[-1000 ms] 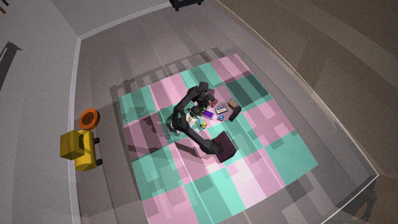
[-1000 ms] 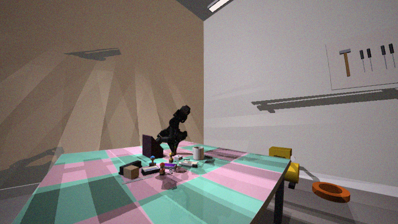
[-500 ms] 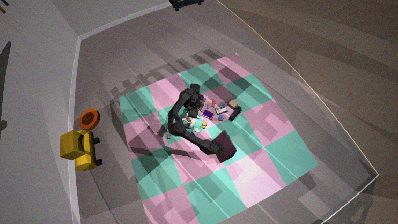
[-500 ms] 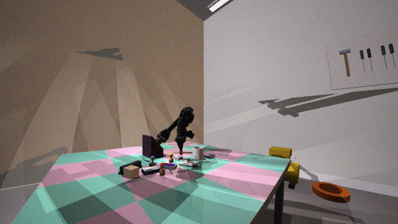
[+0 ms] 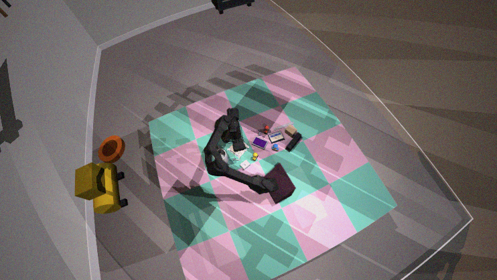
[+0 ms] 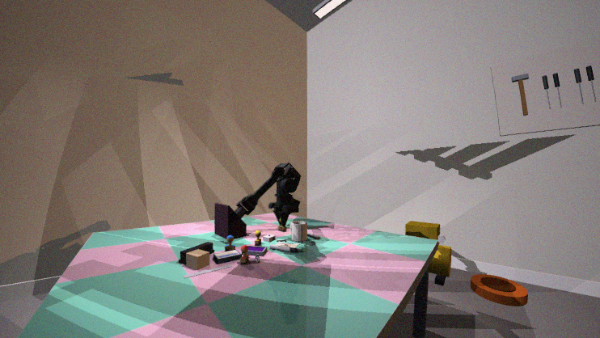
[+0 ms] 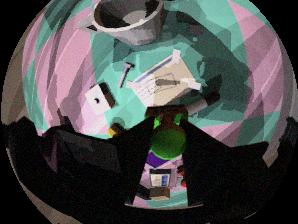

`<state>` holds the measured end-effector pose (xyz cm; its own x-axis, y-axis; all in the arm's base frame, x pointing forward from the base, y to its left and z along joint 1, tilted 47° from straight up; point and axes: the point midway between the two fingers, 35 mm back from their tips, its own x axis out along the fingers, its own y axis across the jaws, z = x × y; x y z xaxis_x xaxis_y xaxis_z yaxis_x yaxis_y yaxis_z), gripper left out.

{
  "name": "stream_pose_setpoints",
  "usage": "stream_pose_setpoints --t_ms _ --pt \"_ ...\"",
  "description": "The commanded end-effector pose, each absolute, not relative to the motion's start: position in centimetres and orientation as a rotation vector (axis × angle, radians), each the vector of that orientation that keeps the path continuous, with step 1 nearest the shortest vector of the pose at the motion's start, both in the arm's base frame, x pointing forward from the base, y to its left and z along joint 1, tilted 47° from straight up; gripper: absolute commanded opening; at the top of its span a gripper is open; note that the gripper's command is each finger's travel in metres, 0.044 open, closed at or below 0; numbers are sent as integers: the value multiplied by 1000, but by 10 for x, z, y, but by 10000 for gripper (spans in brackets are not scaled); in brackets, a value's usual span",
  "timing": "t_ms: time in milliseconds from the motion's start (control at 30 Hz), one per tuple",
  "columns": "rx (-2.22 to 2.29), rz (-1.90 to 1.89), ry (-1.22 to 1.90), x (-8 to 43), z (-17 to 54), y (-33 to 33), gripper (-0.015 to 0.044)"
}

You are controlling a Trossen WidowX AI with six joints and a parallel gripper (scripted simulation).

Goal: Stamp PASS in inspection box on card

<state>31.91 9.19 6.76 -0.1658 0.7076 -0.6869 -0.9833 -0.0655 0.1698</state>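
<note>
Going across the exterior view, a black block lies at the left behind a tan block, with a thin clear strip on the bench nearer the camera. Next come a case with a printed face, and a blue-knobbed stamp upright behind it. The arm's dark base stands farther back. A red-knobbed stamp stands in front of the purple pad, and a yellow-knobbed stamp is upright behind the pad. Beyond it is a small white box. The gripper points downward, fingers clamped on a green-knobbed stamp, which is off the bench by the near side of the card; its lettering cannot be read. The card lies flat, its printed box outline partly visible from the wrist; whether it bears a clean PASS cannot be told. A pale cup stands near the card. Farther right, off the bench, are a yellow machine and an orange ring.
</note>
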Motion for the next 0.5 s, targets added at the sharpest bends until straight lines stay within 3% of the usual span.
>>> stream_pose_setpoints --t_ms 0,467 --pt "-587 1665 626 316 77 101 0" --pt "-647 1700 556 313 79 111 0"
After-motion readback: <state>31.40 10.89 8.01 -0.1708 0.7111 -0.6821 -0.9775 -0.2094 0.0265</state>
